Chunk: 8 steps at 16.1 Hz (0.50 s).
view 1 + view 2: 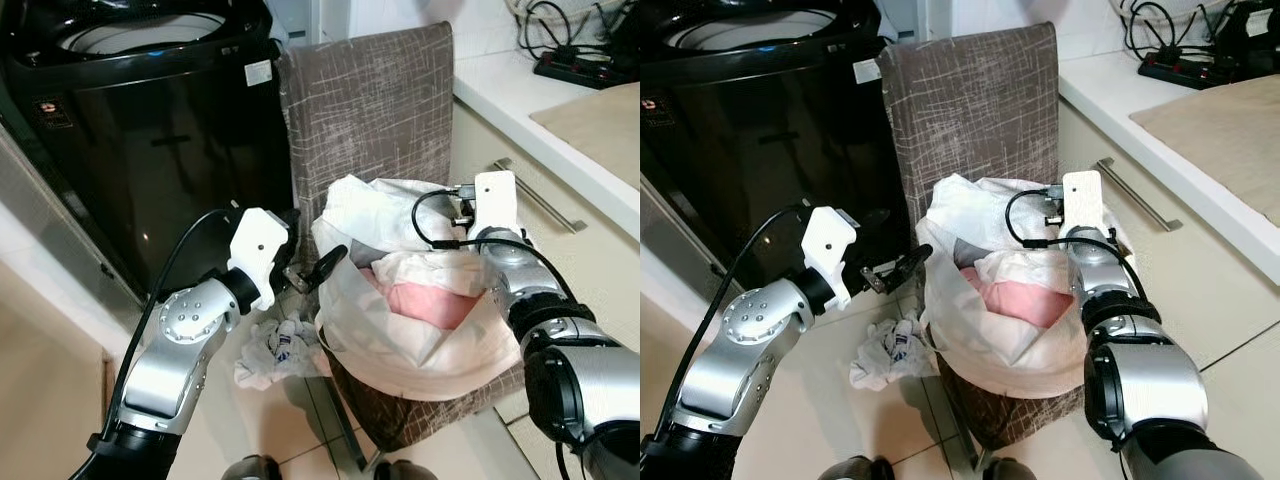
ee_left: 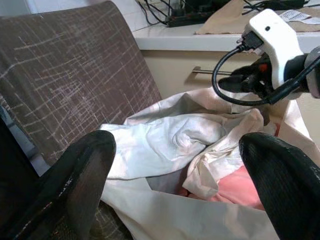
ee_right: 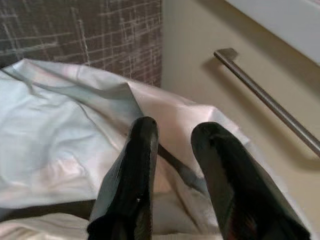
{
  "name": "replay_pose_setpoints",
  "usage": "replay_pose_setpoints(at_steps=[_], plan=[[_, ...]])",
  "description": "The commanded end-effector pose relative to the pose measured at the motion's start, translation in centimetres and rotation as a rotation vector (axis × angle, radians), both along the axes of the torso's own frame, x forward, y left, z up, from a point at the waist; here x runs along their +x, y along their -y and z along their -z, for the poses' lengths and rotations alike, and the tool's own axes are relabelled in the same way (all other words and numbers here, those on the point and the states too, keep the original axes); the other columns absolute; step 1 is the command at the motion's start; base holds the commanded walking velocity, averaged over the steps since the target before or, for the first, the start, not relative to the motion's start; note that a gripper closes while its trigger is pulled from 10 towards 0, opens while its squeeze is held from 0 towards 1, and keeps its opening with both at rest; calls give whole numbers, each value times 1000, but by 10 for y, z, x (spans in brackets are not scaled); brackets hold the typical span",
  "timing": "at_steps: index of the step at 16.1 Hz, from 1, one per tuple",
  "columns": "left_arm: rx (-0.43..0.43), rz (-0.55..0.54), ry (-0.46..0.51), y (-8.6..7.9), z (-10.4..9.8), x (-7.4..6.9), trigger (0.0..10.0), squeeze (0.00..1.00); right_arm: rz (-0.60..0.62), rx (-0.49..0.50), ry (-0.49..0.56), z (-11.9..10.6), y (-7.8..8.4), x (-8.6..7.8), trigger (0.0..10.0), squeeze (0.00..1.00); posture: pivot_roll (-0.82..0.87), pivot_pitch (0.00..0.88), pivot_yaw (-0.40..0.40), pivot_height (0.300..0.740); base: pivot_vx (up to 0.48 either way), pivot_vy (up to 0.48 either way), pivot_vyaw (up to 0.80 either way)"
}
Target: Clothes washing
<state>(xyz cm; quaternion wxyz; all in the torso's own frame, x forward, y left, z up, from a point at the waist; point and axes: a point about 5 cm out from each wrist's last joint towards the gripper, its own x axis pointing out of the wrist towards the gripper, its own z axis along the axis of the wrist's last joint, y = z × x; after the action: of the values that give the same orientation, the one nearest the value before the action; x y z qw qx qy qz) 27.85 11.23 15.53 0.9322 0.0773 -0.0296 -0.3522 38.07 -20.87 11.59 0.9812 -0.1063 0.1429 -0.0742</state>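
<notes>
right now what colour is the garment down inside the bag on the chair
Pink garment, inside the white bag; clearest in the left eye view.

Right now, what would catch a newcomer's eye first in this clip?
A white bag stuffed with laundry, a pink garment showing inside, sits on a brown chair. The right gripper reaches into its far rim, fingers slightly apart, while the open left gripper hovers at its left edge. A black washing machine stands behind on the left.

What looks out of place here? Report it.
A crumpled white cloth lies on the floor beside the chair, apart from the laundry in the white bag on the seat; it looks dropped.
</notes>
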Motion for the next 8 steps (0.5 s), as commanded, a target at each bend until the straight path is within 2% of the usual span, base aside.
replay_pose_setpoints(at_steps=[1,2,4,8], plan=[[21,-34,12,-4,0,4,10000,0,25,36,-25,6,1,-3,10000,1000,-73,30,25,740,0,0,0],[39,-47,19,-5,1,7,10000,0,59,71,-15,8,2,-4,10000,1000,-76,33,27,740,0,0,0],[47,-39,22,-5,0,9,10000,0,60,78,-5,12,0,-6,10000,1000,-83,35,33,740,0,0,0],[31,-17,8,-1,1,7,10000,0,-33,-129,-53,14,-1,-7,10000,1000,-91,43,45,740,0,0,0]])
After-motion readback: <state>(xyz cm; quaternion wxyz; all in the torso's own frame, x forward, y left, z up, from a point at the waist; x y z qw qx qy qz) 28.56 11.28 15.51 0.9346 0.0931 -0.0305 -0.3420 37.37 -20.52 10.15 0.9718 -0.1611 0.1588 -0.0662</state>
